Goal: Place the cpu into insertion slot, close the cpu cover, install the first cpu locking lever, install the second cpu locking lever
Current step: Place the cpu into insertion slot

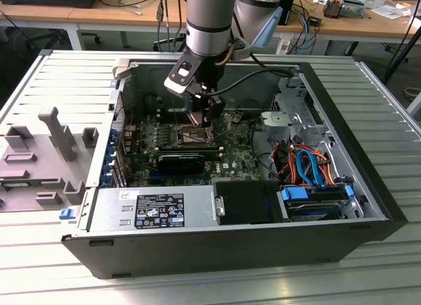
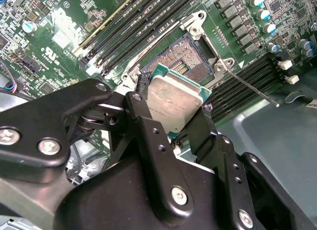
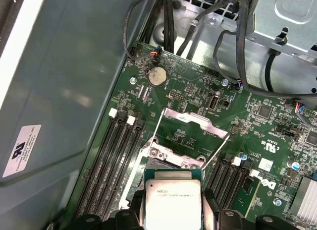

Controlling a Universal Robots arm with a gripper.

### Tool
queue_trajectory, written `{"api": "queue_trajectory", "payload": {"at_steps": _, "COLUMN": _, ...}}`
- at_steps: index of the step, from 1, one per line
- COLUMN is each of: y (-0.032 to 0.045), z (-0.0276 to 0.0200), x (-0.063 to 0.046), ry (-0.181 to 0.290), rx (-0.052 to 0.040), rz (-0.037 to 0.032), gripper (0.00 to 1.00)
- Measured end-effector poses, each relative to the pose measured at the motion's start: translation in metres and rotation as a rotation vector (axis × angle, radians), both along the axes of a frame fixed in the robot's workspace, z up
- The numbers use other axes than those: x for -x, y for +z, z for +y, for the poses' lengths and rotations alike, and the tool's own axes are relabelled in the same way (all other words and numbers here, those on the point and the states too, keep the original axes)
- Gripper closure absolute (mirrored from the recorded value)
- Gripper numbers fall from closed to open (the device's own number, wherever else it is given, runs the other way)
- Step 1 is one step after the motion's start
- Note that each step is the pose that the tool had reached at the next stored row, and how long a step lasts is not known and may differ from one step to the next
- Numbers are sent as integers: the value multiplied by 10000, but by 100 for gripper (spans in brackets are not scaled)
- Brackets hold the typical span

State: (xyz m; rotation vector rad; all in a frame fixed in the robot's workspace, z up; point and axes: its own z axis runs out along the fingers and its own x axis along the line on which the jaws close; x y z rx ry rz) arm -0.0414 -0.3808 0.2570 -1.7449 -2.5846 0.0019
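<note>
One chip [image 2: 173,103] is all the arm [image 1: 209,29] carries. Its black jaws are closed on two opposite edges of it, the grey metal face showing, which I take to leave the underside free to go down flat. In both wrist views the chip hangs just above the socket [image 2: 179,59], partly covering it; as far as I can judge it is not seated. The socket's field of fine contacts lies bare beside the chip's edge.

The cover [image 3: 193,120] stands swung up and back from the socket, and the two thin wire levers [image 3: 156,125] stand released on either side of it, so the way down looks open. Long black memory slots [image 3: 111,160] run along both sides of the socket, with nothing in them but a memory module on the near side.

The computer case [image 1: 197,252] lies on its side on the ribbed metal desk [image 1: 59,75], its open side up so the arm can reach in from above. Inside, the green board [image 1: 230,154] lies on the bottom of the case; a silver-grey box with a label [image 1: 161,210] sits along the near wall; a drive in a blue bracket [image 1: 316,200] sits in the corner with orange and blue cables [image 1: 306,167] looping over it, and a silver metal cage [image 1: 296,114] sits beyond that. A grey tray of holders [image 1: 39,154] rests on the desk, to the exterior view's left of the case.
</note>
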Motion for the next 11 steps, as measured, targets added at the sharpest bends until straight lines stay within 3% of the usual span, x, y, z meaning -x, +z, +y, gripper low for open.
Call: {"api": "queue_trajectory", "payload": {"at_steps": 11, "y": -2, "z": 0, "x": 0, "ry": -169, "rx": 1, "rz": 0, "gripper": 45}}
